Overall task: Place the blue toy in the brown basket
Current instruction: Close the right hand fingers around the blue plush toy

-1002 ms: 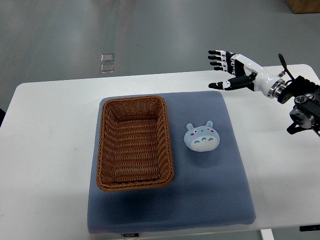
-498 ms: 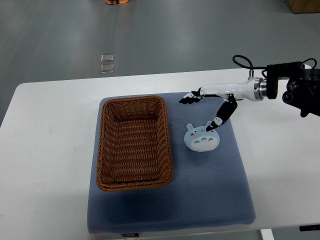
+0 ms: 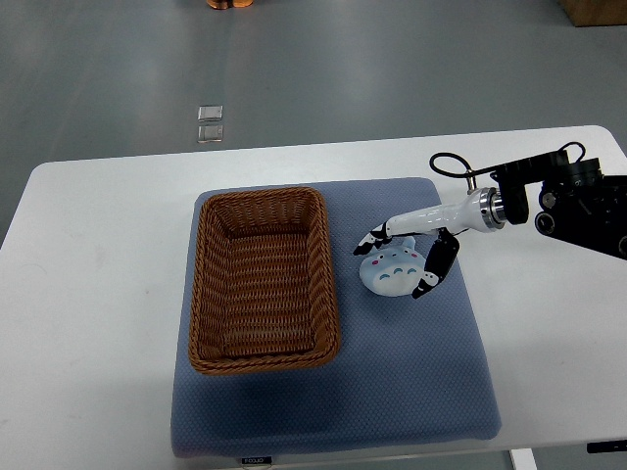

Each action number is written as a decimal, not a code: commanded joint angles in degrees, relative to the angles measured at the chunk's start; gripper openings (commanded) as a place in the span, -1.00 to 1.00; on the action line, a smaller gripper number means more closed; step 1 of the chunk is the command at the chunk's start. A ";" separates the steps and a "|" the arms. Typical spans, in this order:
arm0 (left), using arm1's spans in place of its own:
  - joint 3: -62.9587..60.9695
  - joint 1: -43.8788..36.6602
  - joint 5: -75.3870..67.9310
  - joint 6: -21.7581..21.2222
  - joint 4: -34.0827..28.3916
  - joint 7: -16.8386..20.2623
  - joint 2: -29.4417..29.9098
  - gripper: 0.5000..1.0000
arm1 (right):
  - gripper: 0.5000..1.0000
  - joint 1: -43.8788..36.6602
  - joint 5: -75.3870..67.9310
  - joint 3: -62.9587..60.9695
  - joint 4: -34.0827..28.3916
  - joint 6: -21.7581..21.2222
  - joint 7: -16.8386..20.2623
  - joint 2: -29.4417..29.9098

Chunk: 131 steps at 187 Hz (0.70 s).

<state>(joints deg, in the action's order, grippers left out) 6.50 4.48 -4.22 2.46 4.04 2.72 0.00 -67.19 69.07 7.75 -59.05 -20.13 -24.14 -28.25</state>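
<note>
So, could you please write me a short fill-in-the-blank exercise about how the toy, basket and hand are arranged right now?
1. The brown basket holds ____ at this moment.
2. The blue toy lies on the blue-grey mat, to the ____ of the basket in the picture.
3. The ____ hand straddles the toy, fingers on its far side and thumb on its near side.

Missing words: nothing; right; right

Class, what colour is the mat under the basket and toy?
Greyish blue mat, clearest in the top view.
</note>
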 commanded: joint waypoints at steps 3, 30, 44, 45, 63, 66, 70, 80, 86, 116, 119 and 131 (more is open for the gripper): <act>0.00 0.00 0.00 0.00 0.00 0.09 0.00 1.00 | 0.32 0.22 0.89 1.03 0.70 0.97 0.05 1.00; 0.00 0.00 0.00 0.00 0.00 0.00 0.00 1.00 | -0.41 0.22 2.03 2.44 2.37 2.55 0.05 2.06; 0.00 0.09 0.00 -0.09 0.00 0.00 0.00 1.00 | -0.65 0.40 3.26 2.62 3.24 3.51 -0.21 2.06; 0.00 0.00 0.09 -0.09 0.00 0.00 0.00 1.00 | -0.68 0.48 3.35 2.62 3.33 3.60 -0.30 2.06; 0.00 0.09 0.09 0.00 0.00 0.00 0.00 1.00 | -0.85 0.75 3.52 2.53 3.42 3.95 -0.30 2.14; 0.00 0.09 0.01 0.00 0.00 0.00 0.00 1.00 | -0.91 0.75 3.52 2.53 3.42 4.04 -0.30 2.14; 0.00 0.00 0.09 0.00 0.00 0.00 0.00 1.00 | -0.96 0.75 3.52 2.53 3.51 4.04 -0.39 2.14; 0.00 0.09 0.09 0.00 0.00 0.00 0.00 1.00 | -1.00 0.57 3.52 2.53 3.60 4.04 -0.39 2.14; 0.00 0.09 0.09 0.00 0.00 0.00 0.00 1.00 | -1.00 0.48 3.52 2.53 3.60 4.04 -0.39 2.14; 0.00 0.09 0.09 0.00 0.00 0.00 0.00 1.00 | -1.00 -0.31 2.91 1.65 3.60 4.57 -0.47 1.44; 0.09 0.09 0.09 0.00 0.00 0.00 0.00 1.00 | -1.00 -0.48 2.82 1.65 3.60 4.66 -0.47 1.27; 0.00 0.00 0.00 -0.09 0.00 0.00 0.00 1.00 | -1.00 -2.50 2.38 1.56 3.51 4.66 -0.47 0.91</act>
<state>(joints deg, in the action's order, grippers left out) 6.50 4.53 -4.13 2.45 4.04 2.74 0.00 -67.54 72.14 9.64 -55.45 -15.62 -24.58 -26.70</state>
